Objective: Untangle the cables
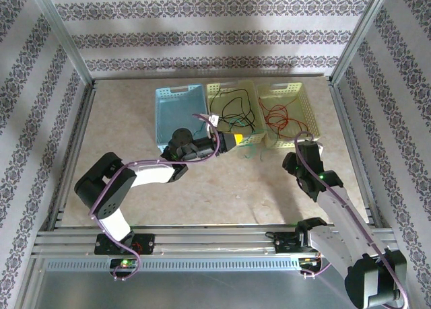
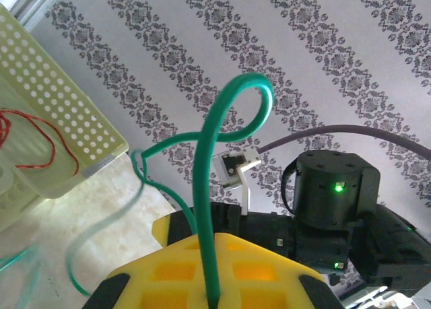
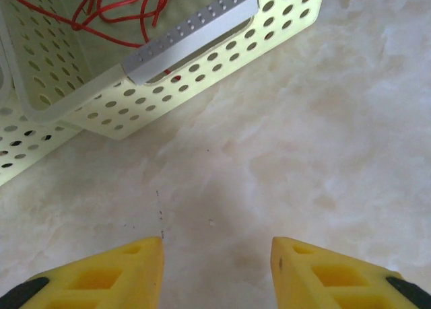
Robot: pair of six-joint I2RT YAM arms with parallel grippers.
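Cables look mostly sorted, I think. One red cable (image 1: 279, 114) lies all by itself in the right basket (image 1: 286, 85), and the right wrist view shows its red loops (image 3: 121, 6) inside the basket wall (image 3: 236, 46). One black cable (image 1: 232, 107) lies in the middle basket (image 1: 232, 85). Those two look apart from each other, so that part seems done. The green cable (image 2: 202, 174) is the one left. The left gripper (image 2: 214, 268) has its fingers pressed together on it, and the cable sticks up from between them and curls over in a loop. From above, the left gripper (image 1: 232, 141) sits just in front of the middle basket, with green strands (image 1: 252, 146) hanging down beside it. I cannot tell if the green cable is caught on the black one or on the basket. The blue basket (image 1: 176, 93) has a strand of the green cable in it that I can see, so the green one may belong there. The right gripper (image 3: 215, 245) has its fingers spread apart and holds nothing. It hangs over the bare table (image 3: 303, 154), near the corner of the right basket
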